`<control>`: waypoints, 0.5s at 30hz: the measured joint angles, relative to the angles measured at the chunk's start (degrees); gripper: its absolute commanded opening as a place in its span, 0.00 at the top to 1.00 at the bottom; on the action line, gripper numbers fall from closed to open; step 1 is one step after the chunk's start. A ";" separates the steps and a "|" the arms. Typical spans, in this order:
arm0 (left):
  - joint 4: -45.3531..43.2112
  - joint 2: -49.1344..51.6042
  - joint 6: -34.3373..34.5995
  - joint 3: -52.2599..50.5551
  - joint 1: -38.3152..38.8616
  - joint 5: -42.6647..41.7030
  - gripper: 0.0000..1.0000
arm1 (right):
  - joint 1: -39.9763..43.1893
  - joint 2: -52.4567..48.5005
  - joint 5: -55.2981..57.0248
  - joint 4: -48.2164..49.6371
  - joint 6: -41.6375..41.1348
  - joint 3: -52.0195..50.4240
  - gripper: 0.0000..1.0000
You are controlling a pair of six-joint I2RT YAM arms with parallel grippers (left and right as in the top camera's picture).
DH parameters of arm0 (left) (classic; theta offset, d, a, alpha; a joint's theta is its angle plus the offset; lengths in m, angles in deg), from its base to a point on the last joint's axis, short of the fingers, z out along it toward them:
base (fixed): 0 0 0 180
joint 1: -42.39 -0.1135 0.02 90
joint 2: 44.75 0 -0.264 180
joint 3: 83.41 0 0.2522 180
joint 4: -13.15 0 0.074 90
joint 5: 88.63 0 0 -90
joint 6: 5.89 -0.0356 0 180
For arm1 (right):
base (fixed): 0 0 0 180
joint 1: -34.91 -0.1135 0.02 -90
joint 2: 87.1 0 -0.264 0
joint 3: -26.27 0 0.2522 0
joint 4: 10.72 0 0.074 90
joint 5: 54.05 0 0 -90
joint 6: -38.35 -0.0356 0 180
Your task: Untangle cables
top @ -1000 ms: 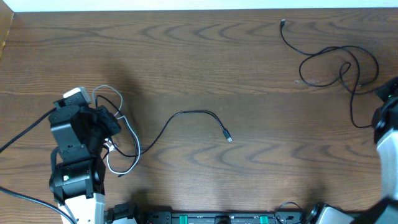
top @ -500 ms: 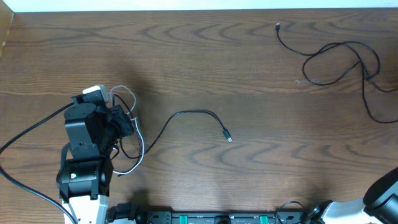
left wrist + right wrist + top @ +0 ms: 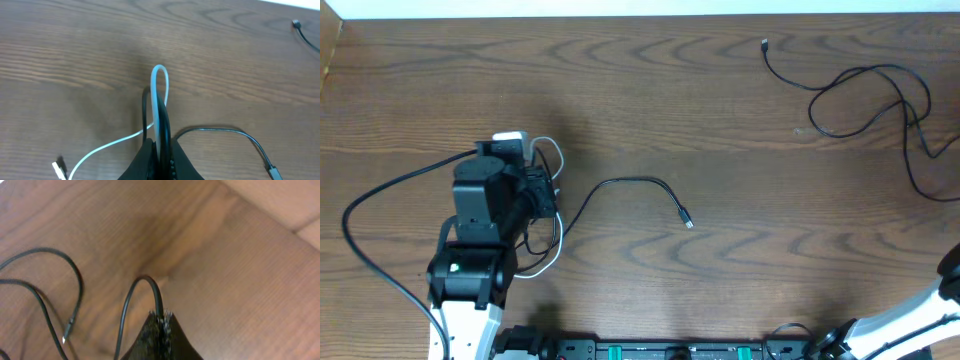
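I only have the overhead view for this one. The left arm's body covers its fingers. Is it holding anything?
Observer: Yes. In the left wrist view the left gripper is shut on the white cable, which loops up out of the fingers.
Operator: Only the white one?
Observer: A black cable runs up right beside that loop. I can't tell whether it is pinched too.
Operator: And the right gripper? It's off the edge of my frame.
Observer: The right wrist view shows the right gripper shut on the right-side black cable, which arches out from the fingertips.
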 measured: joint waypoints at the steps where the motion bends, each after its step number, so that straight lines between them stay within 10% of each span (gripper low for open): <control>1: -0.20 0.44 -0.07 0.00 0.52 0.00 0.93 | -0.07 -1.92 -0.63 -4.11 0.13 3.78 0.99; 9: -2.27 3.48 -0.11 0.00 3.98 -0.02 0.93 | -0.09 -13.31 -2.23 -20.63 0.37 23.93 0.94; 11: -2.43 3.78 -0.11 0.00 4.37 -0.02 0.93 | -0.09 -14.73 -2.38 -22.64 0.39 26.03 0.20; 12: -2.43 3.85 -0.11 0.00 4.52 -0.02 0.93 | -0.09 -15.39 -2.69 -23.34 0.31 26.67 0.01; 15: -2.45 3.87 -0.11 0.00 4.68 -0.02 0.93 | -0.09 -16.44 -3.61 -24.57 0.35 27.12 0.01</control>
